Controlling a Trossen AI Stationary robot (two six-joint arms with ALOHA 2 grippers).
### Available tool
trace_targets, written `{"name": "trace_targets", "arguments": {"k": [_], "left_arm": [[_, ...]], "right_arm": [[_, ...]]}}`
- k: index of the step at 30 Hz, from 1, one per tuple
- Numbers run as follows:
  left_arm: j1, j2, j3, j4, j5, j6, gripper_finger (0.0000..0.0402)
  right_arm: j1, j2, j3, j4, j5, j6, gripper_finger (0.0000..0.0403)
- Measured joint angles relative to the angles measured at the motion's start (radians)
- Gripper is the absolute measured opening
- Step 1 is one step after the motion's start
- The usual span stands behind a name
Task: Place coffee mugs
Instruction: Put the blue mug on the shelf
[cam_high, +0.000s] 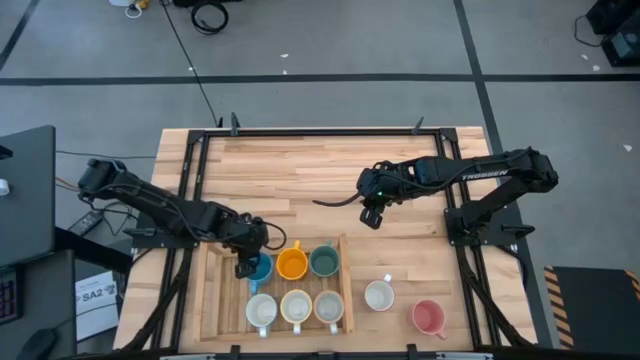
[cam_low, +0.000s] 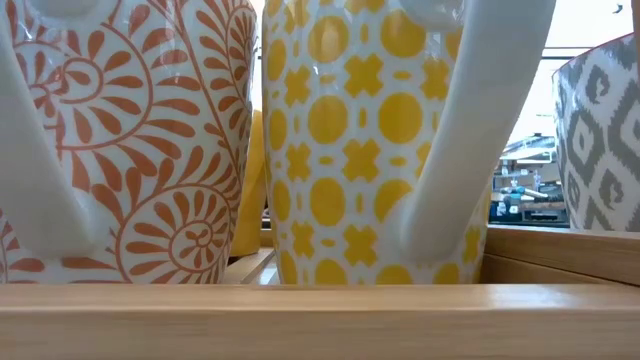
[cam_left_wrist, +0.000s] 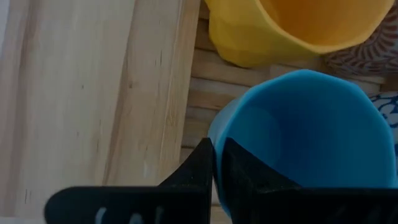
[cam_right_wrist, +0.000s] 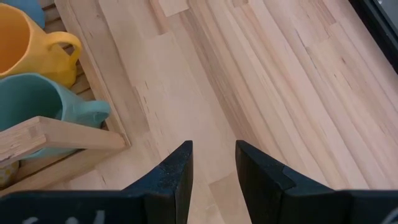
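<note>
A wooden tray (cam_high: 212, 290) holds six mugs. Its far row has the blue mug (cam_high: 262, 268), the orange mug (cam_high: 291, 264) and the dark green mug (cam_high: 323, 261). Its near row has three pale patterned mugs (cam_high: 296, 307), which stand close up in the low view (cam_low: 350, 140). A white mug (cam_high: 379, 295) and a pink mug (cam_high: 428, 318) stand on the table right of the tray. My left gripper (cam_high: 247, 262) is shut on the blue mug (cam_left_wrist: 305, 130). My right gripper (cam_high: 372, 214) hangs open over bare table beyond the tray's far right corner (cam_right_wrist: 213, 155). My left gripper pinches the blue mug's wall at the rim (cam_left_wrist: 217, 134), on the side toward the tray's far rail. One finger (cam_left_wrist: 249, 180) is inside the mug and the other (cam_left_wrist: 196, 168) is outside. The fingers come from above, slanting in from the left. The mug stays upright in the tray's far left place.
The tray's wooden rails (cam_low: 320, 315) rise around the mugs, and its corner post (cam_right_wrist: 56, 134) shows by the green mug (cam_right_wrist: 37, 99). Black frame bars run along the table's left, far and right sides (cam_high: 320, 131). Bare wood lies between the tray and the far edge.
</note>
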Motion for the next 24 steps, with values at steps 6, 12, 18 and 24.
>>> {"name": "trace_targets", "arguments": {"k": [6, 12, 18, 24], "left_arm": [[0.0, 0.021, 0.0, 0.02, -0.014, -0.002, 0.0027], [0.0, 0.027, 0.001, 0.034, -0.022, -0.002, 0.0027], [0.0, 0.028, 0.001, 0.033, -0.023, -0.002, 0.0035], [0.0, 0.028, 0.001, 0.032, -0.023, 0.0, 0.0045]], "right_arm": [[0.0, 0.0, 0.0, 0.004, 0.0, 0.0, 0.0126], [0.0, 0.0, 0.0, 0.004, 0.0, 0.0, 0.0126], [0.0, 0.0, 0.0, 0.004, 0.0, 0.0, 0.0126], [0.0, 0.0, 0.0, 0.004, 0.0, 0.0, 0.0126]]}}
